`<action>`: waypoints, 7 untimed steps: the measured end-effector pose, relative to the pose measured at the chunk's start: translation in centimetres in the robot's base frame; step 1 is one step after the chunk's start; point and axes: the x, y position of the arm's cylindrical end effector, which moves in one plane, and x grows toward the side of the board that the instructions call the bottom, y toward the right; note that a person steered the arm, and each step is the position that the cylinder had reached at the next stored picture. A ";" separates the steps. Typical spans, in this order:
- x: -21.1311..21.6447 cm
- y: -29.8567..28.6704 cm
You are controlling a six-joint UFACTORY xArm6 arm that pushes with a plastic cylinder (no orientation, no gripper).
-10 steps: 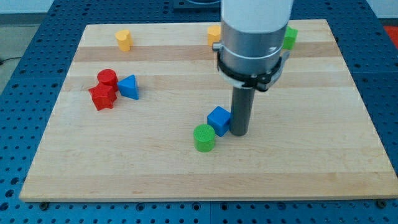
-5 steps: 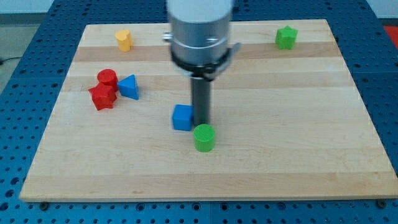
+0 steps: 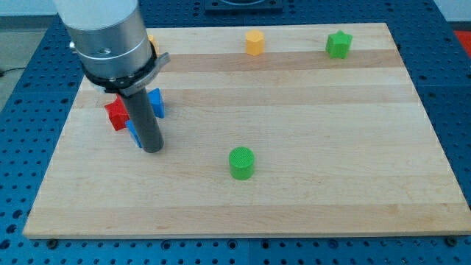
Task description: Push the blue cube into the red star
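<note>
Tip touching blue cube, beside red star.

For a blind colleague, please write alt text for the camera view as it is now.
My tip stands at the wooden board's left, with the blue cube mostly hidden behind the rod, just below the red star. A green cylinder sits mid-board; a yellow block and green star lie along the view's top.

- Green cylinder: lower centre of board.
- Yellow block: top centre.
- Green star: upper right.
- Wooden board on blue perforated table.
</note>
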 end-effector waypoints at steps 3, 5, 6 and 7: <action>-0.2 0.4; -3.0 0.4; -3.9 0.5; -3.7 4.8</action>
